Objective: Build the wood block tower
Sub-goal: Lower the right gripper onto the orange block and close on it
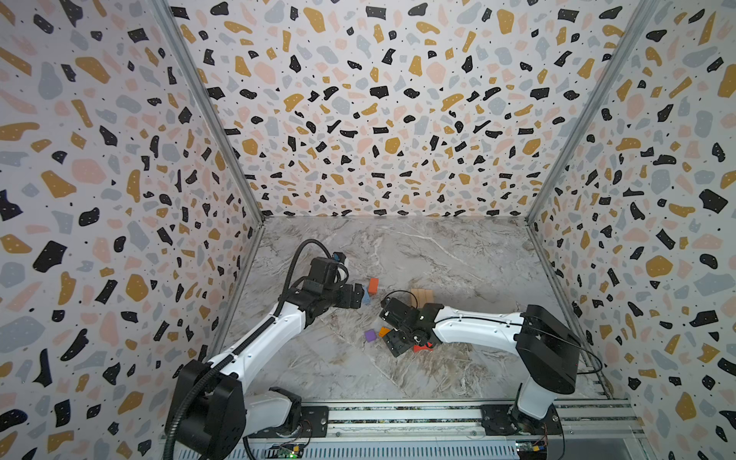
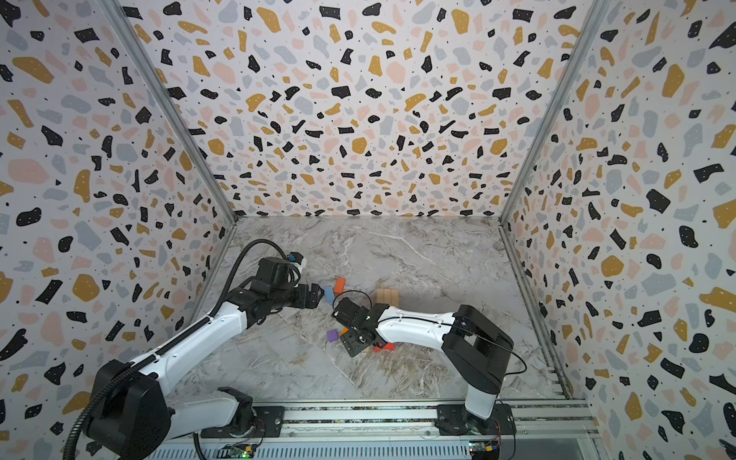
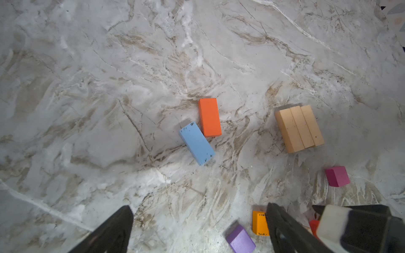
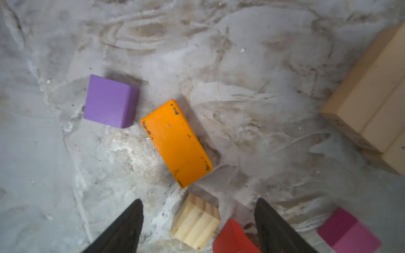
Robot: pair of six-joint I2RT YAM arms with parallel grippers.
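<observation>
At mid-table the tower [image 1: 422, 295] is so far only three tan planks [image 3: 299, 129] laid side by side, just on the far side of the right gripper [image 4: 199, 199]. Its jaws stand apart and grip nothing, straddling both a pale wood cube [image 4: 195, 221] and a red block [image 4: 232, 238]. It should probably centre on one alone before pinching, or the two may jam. The left gripper [image 3: 199, 206] hangs spread wide and empty over a blue block [image 3: 196, 143] touching an orange block [image 3: 209, 117]. Only the right wrist view shows the pale cube; in both top views the arm covers it.
</observation>
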